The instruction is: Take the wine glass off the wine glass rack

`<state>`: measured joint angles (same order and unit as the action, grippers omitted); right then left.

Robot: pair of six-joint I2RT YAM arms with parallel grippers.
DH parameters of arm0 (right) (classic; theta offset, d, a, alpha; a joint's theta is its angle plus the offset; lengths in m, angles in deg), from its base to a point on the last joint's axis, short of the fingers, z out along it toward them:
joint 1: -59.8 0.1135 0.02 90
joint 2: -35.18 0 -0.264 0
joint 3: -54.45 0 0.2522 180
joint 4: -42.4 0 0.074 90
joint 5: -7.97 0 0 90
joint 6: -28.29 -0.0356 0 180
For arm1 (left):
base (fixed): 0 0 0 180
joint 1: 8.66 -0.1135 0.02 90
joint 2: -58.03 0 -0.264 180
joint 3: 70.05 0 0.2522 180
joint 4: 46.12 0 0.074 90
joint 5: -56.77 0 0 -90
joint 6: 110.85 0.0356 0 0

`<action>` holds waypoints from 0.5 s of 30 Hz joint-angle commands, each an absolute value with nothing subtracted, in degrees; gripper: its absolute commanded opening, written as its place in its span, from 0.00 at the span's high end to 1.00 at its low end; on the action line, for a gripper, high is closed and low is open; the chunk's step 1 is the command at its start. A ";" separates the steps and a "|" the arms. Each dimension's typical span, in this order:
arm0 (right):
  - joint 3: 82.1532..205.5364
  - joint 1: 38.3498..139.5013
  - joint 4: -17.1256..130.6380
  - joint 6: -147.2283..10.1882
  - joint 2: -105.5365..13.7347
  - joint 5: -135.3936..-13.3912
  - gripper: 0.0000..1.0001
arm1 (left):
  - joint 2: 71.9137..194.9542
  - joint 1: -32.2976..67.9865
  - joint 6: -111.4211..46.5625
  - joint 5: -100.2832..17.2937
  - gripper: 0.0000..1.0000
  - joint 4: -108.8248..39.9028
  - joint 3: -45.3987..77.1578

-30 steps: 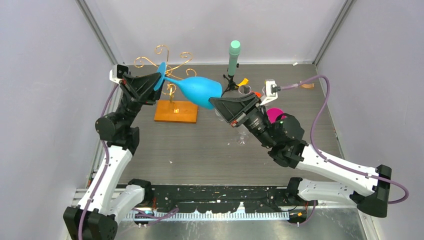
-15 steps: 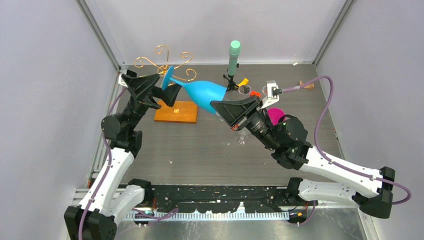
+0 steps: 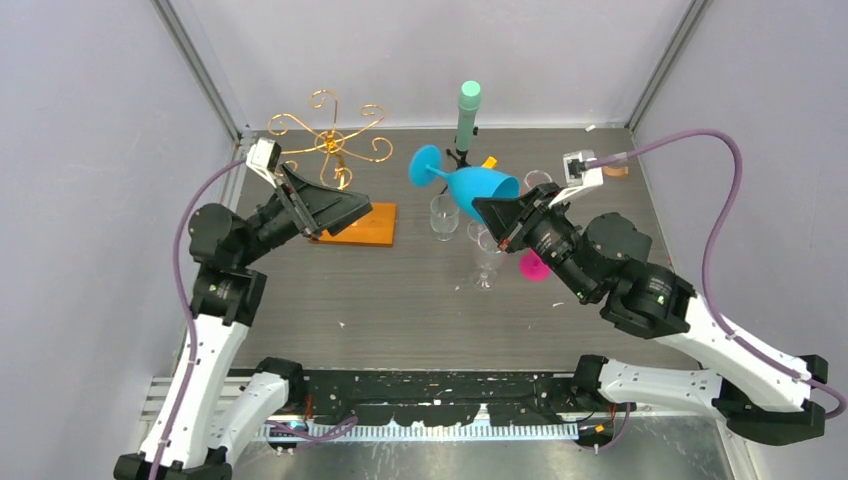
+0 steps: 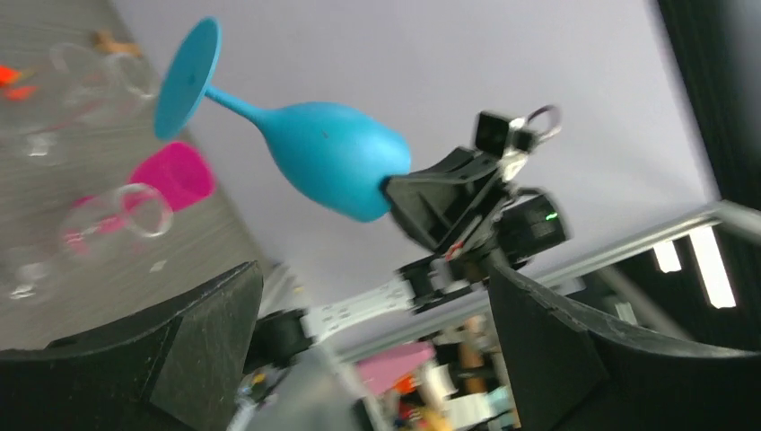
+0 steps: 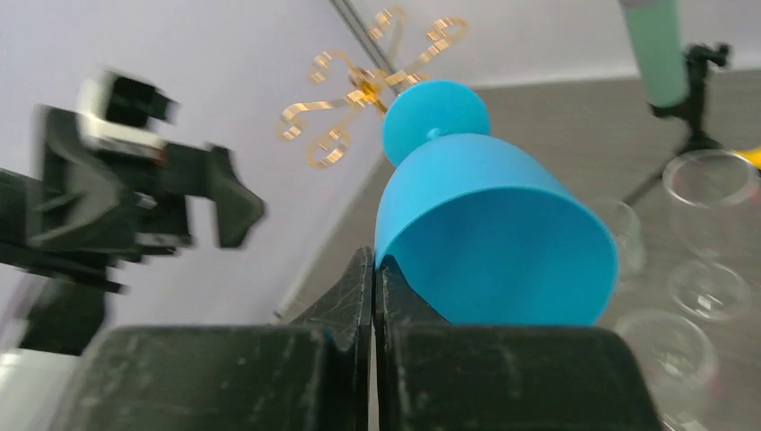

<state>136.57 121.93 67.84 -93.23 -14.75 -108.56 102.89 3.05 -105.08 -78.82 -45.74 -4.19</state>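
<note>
The blue wine glass (image 3: 480,186) hangs tilted in the air, clear of the wine glass rack, foot pointing up and left. My right gripper (image 3: 492,211) is shut on its rim; in the right wrist view the fingertips (image 5: 372,262) pinch the rim's edge of the wine glass (image 5: 494,238). The gold wire wine glass rack (image 3: 330,140) stands at the back left on its wooden base (image 3: 372,226), with nothing hanging from it. My left gripper (image 3: 352,208) is open and empty just in front of the rack. The left wrist view looks between its wide-apart fingers at the wine glass (image 4: 332,157).
A mint-green cylinder on a black tripod (image 3: 468,110) stands at the back centre. Clear glasses (image 3: 443,216) (image 3: 487,262) stand below the held glass. A magenta cup (image 3: 533,266) lies by the right arm. A small orange piece (image 3: 488,163) sits near the tripod.
My left gripper opened, let go of the glass's foot and drew back. My right gripper closed fully on the rim and carried the glass to the right, away from the rack.
</note>
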 commanded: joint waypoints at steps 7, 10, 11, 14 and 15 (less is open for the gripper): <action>154.35 121.85 106.47 -87.86 -27.45 -107.16 1.00 | 101.55 3.63 -54.08 -70.65 0.00 8.05 16.98; 157.16 121.85 108.97 -86.99 -32.56 -104.90 1.00 | 101.71 3.59 -48.72 -62.71 0.00 14.06 19.93; 158.12 121.85 109.24 -86.64 -35.35 -104.05 1.00 | 101.57 3.64 -47.36 -60.32 0.00 15.73 20.62; 160.22 121.85 110.43 -86.23 -42.10 -103.66 1.00 | 100.83 3.65 -44.25 -54.04 0.00 18.98 21.43; 161.02 121.85 110.72 -86.19 -43.32 -103.62 1.00 | 100.65 3.69 -43.83 -51.97 0.00 19.77 21.29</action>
<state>156.94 121.88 107.32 -88.36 -37.51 -105.65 101.34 3.46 -52.86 -63.45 10.58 19.61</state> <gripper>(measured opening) 0.028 0.994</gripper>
